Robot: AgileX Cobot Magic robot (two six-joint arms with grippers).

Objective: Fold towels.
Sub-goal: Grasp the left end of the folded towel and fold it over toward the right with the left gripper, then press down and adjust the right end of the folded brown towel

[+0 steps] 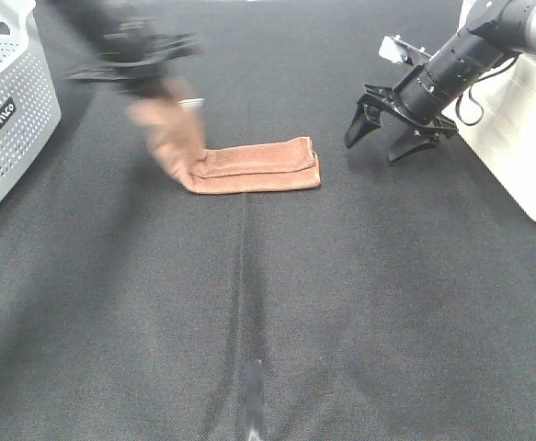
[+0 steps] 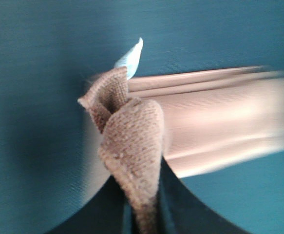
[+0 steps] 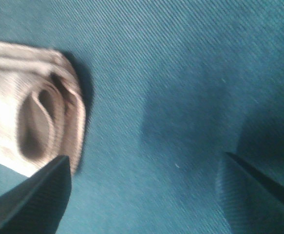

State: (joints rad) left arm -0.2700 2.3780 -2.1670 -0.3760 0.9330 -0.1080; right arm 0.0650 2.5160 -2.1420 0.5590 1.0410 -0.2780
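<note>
1. The towel [image 1: 258,167] is laid on the black tabletop [image 1: 359,303] in the upper middle of the frame, folded into a strip whose long axis runs left to right.
2. The right gripper [image 1: 378,147] is held wide apart and empty, just right of the strip's right end.
3. The left gripper [image 1: 162,90] is clamped on the left end, which is raised toward the upper left.
4. A white tag [image 2: 131,57] is seen at that raised end.

The towel [image 1: 258,168] is fuzzy matt cloth, the table cover [image 1: 359,303] woven fabric.
</note>
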